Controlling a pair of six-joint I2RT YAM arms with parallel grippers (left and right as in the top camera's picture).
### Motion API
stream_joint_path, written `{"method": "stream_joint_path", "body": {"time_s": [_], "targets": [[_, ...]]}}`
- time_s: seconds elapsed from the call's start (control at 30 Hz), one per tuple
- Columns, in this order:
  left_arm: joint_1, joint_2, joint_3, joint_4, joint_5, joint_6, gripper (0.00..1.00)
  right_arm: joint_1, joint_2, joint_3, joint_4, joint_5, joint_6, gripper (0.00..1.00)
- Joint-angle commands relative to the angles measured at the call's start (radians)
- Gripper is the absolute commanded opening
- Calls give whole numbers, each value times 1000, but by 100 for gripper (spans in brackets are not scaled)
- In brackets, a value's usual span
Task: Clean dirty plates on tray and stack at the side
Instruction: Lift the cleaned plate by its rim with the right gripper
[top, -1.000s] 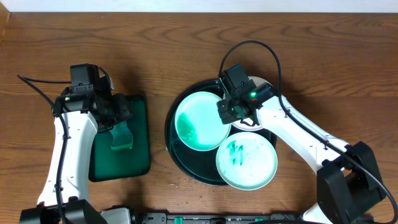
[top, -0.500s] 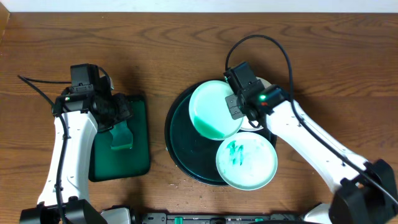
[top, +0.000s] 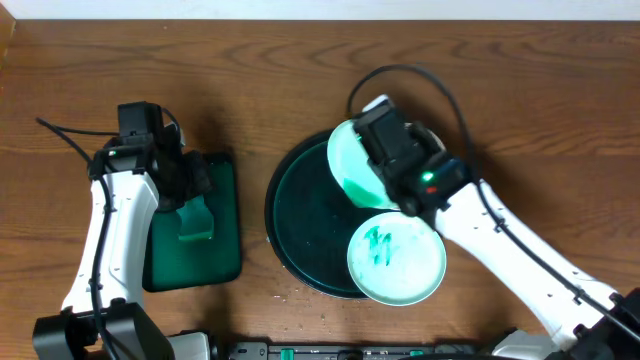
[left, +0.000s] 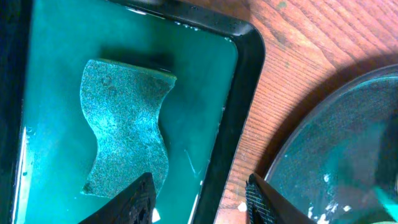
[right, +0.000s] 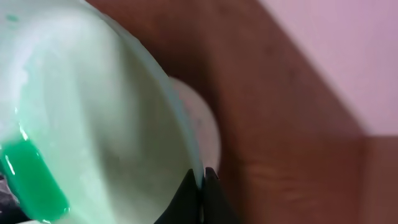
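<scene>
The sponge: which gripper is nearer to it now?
Left. The left gripper hangs open right by the sponge; the right gripper is far off, pinching a plate above the round tray.

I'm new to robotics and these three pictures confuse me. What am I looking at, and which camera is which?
Two robot arms work at a wooden table. One picture looks down from above; the other two come from a camera on each wrist. The left gripper hangs open over a sponge in a rectangular green tray. The right gripper pinches the rim of a green-tinted plate, held tilted above the round dark tray. A plate with teal scribbles lies at that tray's edge.
</scene>
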Motion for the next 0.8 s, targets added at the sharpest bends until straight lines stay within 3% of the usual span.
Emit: {"method": "stream_joint_path", "body": {"time_s": [0.0,0.4,0.77], "targets": [[0,13,22,-3,5,2,48,74,-18,29,28,216,-182,1],[0,13,22,-3,4,2,48,276,-17,29,125,597,-503,1],[0,13,22,-7,4,2,48,335,-17,29,170,632,-555,1]]}}
